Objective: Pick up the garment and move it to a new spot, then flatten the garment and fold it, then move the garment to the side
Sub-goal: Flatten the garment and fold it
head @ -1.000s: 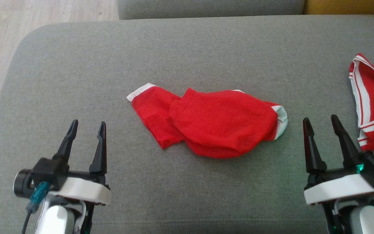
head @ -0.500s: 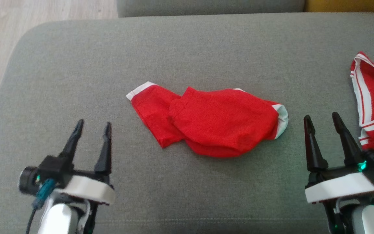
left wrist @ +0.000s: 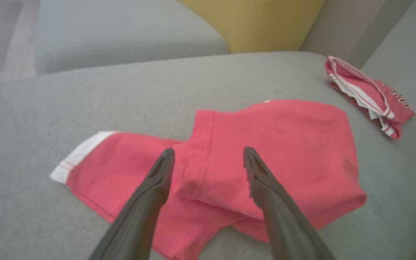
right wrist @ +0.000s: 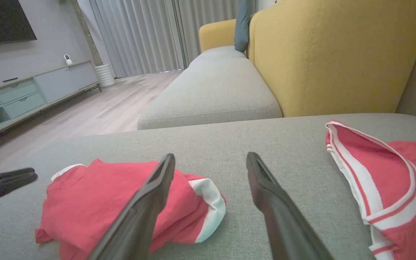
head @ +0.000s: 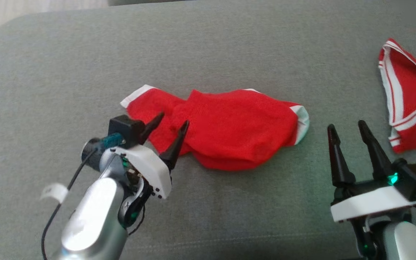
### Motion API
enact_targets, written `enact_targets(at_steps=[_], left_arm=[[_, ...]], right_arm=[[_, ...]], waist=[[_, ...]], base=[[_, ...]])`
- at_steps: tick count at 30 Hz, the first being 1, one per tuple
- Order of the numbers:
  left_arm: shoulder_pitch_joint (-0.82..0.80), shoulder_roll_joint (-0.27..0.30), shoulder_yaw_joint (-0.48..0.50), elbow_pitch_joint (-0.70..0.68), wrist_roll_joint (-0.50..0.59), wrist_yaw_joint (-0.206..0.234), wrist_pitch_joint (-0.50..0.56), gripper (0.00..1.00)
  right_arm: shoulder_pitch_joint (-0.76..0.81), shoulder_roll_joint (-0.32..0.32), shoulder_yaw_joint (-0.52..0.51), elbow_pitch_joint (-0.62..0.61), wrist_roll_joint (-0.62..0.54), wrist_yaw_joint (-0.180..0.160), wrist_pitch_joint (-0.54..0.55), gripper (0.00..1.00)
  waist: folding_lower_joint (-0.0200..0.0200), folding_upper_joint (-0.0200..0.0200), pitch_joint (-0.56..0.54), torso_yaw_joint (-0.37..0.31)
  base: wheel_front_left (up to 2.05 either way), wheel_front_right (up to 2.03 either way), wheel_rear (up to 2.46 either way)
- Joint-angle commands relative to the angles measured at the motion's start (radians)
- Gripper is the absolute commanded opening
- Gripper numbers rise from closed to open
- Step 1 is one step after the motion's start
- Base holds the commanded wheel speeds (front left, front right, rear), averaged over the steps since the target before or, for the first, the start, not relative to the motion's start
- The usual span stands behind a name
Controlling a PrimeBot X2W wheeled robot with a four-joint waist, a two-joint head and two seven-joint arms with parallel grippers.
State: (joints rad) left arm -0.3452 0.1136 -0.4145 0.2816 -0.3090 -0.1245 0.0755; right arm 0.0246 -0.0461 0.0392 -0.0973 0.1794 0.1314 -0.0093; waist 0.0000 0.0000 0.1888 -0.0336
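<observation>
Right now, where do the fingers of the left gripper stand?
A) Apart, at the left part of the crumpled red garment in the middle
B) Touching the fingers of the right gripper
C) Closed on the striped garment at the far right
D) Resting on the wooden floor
A: the left gripper has its fingers spread apart at the left part of the red garment, and the left wrist view shows no cloth pinched between them.

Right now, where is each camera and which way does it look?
Head view: on the head, looking down at the cushion and red shorts; left gripper and right gripper show, open.
Left wrist view: on the left arm, looking along its fingers onto the shorts.
Right wrist view: on the right arm, facing the yellow sofa; its fingers show.
All three share the shorts and striped top.
</observation>
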Motion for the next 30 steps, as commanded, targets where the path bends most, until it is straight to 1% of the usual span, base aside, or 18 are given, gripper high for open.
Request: enact_targets(at_steps=[1, 5, 11, 12, 13, 14, 17, 20, 25, 27, 30], left_arm=[[-0.053, 0.023, 0.023, -0.011, -0.022, -0.005, 0.017, 1.0], [-0.092, 0.056, -0.011, 0.058, -0.083, -0.006, 0.074, 1.0], [-0.134, 0.084, -0.045, 0.101, -0.158, -0.006, 0.083, 1.0], [-0.138, 0.091, -0.056, 0.105, -0.166, -0.006, 0.088, 0.86], [-0.14, 0.095, -0.066, 0.105, -0.181, -0.006, 0.091, 0.4], [-0.142, 0.1, -0.076, 0.104, -0.197, -0.006, 0.095, 0.0], [-0.145, 0.111, -0.096, 0.102, -0.219, -0.006, 0.104, 0.0], [-0.154, 0.132, -0.114, 0.084, -0.224, -0.006, 0.079, 0.0], [-0.114, 0.165, -0.132, -0.003, -0.204, -0.004, 0.038, 0.0], [-0.07, 0.186, -0.137, -0.058, -0.2, 0.005, 0.036, 0.0], [0.013, 0.225, -0.134, -0.141, -0.192, 0.039, 0.038, 0.0]], right_arm=[[-0.036, -0.004, 0.03, -0.029, 0.009, -0.001, -0.008, 1.0], [-0.037, -0.004, 0.032, -0.022, 0.015, -0.001, -0.013, 1.0], [-0.037, -0.004, 0.029, -0.016, 0.029, -0.001, -0.019, 1.0], [-0.036, -0.004, 0.027, -0.013, 0.035, -0.001, -0.019, 1.0], [-0.036, -0.004, 0.027, -0.012, 0.038, -0.001, -0.021, 1.0], [-0.037, -0.004, 0.027, -0.012, 0.038, -0.001, -0.022, 1.0], [-0.037, -0.004, 0.026, -0.011, 0.042, -0.001, -0.025, 1.0], [-0.039, -0.004, 0.025, -0.009, 0.05, -0.001, -0.027, 1.0], [-0.028, -0.004, 0.013, -0.002, 0.059, -0.001, -0.027, 1.0], [-0.022, -0.004, 0.008, 0.002, 0.063, -0.001, -0.024, 1.0], [-0.019, -0.004, 0.003, 0.006, 0.07, -0.001, -0.021, 1.0]], waist=[[0.0, 0.0, 0.005, -0.022], [0.0, 0.0, 0.013, -0.048], [0.0, 0.0, 0.022, -0.064], [0.0, 0.0, 0.022, -0.065], [0.0, 0.0, 0.022, -0.065], [0.0, 0.0, 0.022, -0.064], [0.0, 0.0, 0.021, -0.061], [0.0, 0.0, 0.02, -0.055], [0.0, 0.0, 0.008, -0.037], [0.0, 0.0, 0.007, -0.03], [0.0, 0.0, 0.007, -0.018]], base=[[0.0, 0.0, 0.0], [0.0, 0.0, 0.0], [0.0, 0.0, 0.0], [0.0, 0.0, 0.0], [0.0, 0.0, 0.0], [0.0, 0.0, 0.0], [0.0, 0.0, 0.0], [0.0, 0.0, 0.0], [0.0, 0.0, 0.0], [0.0, 0.0, 0.0], [0.0, 0.0, 0.0]])
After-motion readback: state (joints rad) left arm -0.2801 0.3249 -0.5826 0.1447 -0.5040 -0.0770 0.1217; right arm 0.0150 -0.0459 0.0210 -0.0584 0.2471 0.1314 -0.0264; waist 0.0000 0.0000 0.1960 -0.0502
